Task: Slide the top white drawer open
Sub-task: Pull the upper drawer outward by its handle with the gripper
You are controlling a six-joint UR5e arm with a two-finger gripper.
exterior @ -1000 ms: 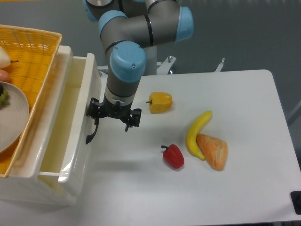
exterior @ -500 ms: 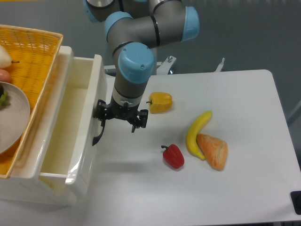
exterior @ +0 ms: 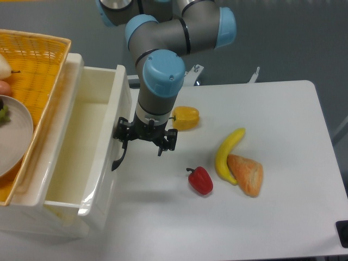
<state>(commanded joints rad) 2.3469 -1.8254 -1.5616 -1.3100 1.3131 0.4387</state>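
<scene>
The table (exterior: 283,217) is white and spreads out to my right, with the cabinet (exterior: 32,217) standing at its left edge. The drawer (exterior: 81,147) sits in the cabinet's upper part and is pulled well out, so its deep, bare tray shows from above; its front panel faces the table. On top of the cabinet rests a yellow basket (exterior: 38,65), and a grey plate (exterior: 13,136) lies in it, cut off by the left edge. My arm (exterior: 160,70) reaches down from the top of the view, just beside the drawer front. My hand (exterior: 144,140) hangs at that front, one finger at the upper end of the black handle (exterior: 118,157), the other out over the table. The fingers stand apart; whether the near one actually grips the handle I cannot tell. On the table a banana (exterior: 228,152) lies curved, touching a piece of bread (exterior: 247,174) at its lower end. A yellow pepper (exterior: 185,117) sits just beside my wrist, and a red pepper (exterior: 200,180) lies near the banana, apart from it.
</scene>
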